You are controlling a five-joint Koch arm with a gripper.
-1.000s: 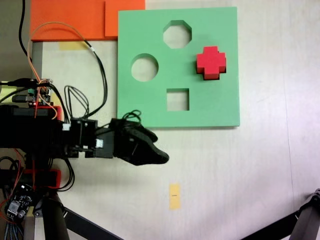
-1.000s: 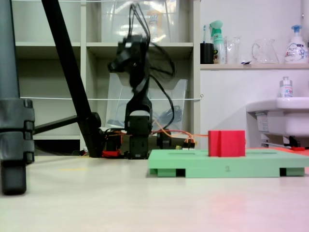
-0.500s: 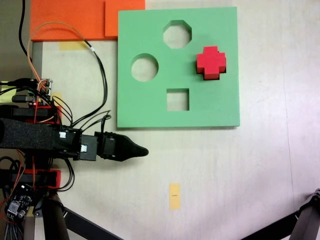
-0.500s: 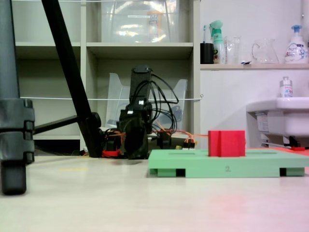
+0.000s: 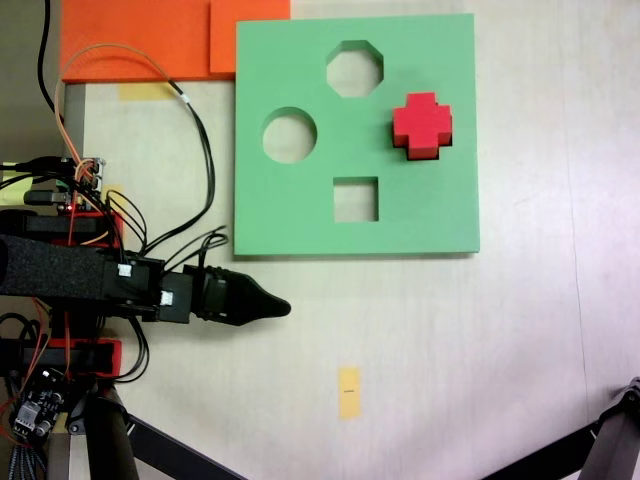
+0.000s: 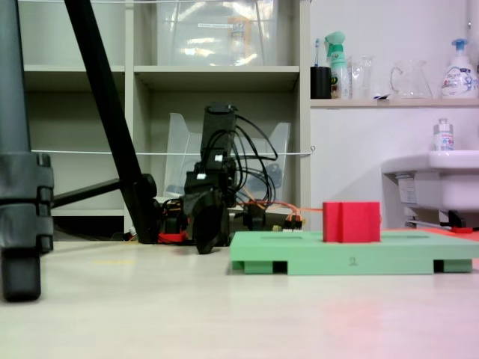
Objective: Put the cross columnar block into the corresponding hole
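The red cross columnar block (image 5: 421,125) stands upright in the right part of the green foam board (image 5: 300,225), rising above its surface (image 6: 351,221). It covers the corresponding hole, so the cutout itself is hidden. Octagonal (image 5: 354,68), round (image 5: 289,136) and square (image 5: 355,199) cutouts stand empty. My gripper (image 5: 284,307) lies low over the table, below the board's lower left corner and well apart from the block. Its jaws taper to one narrow black point with nothing between them. Seen from table level, the gripper (image 6: 204,245) hangs left of the board, tip near the table.
Orange foam sheets (image 5: 150,35) lie at the top left beside the board. A yellow tape strip (image 5: 348,391) marks the table below the gripper. Cables and circuit boards (image 5: 75,185) crowd the left edge. Tripod legs (image 5: 160,445) (image 5: 610,435) cross the bottom corners.
The arm has folded down from a raised pose and pulled back to the left. Over the last half second the gripper sank slightly. The block and board have not moved.
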